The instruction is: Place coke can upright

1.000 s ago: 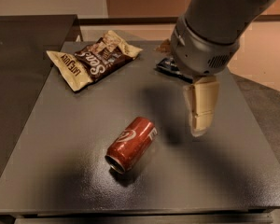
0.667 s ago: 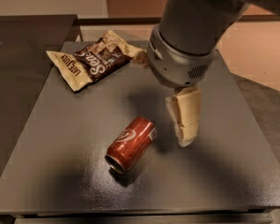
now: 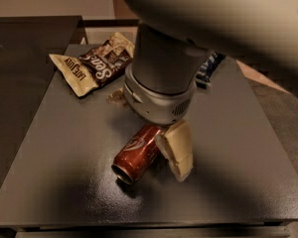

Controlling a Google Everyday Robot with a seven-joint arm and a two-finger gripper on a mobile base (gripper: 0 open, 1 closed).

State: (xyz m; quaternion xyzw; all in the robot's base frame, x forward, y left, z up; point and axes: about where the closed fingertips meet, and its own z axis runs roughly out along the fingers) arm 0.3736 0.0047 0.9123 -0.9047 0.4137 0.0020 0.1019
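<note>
While the coke can (image 3: 138,152) lies on its side, the job of standing it up has not really begun, as far as can be judged. At the far left of the dark grey table (image 3: 64,157) a brown and cream snack bag (image 3: 92,66) lies flat, well apart from the can and out of the way. Near the middle of the table the can rests lengthwise at a slant, its open silver end towards the front left and its other end tucked under the robot's wrist (image 3: 159,83). Just to the right of it, the gripper (image 3: 178,152) hangs with its cream tip showing against the can's flank, and whether it is touching the can or clear of it I cannot tell. The gripper is spread wide, though the bulky wrist hides much of it, and nothing shows it holding the can. Further right, a dark blue packet (image 3: 208,68) peeks out from behind the arm at the back of the table. What is left, by my reckoning, is nearly everything: getting a hold on the can, tipping it onto one silver end, and letting go with it standing.
</note>
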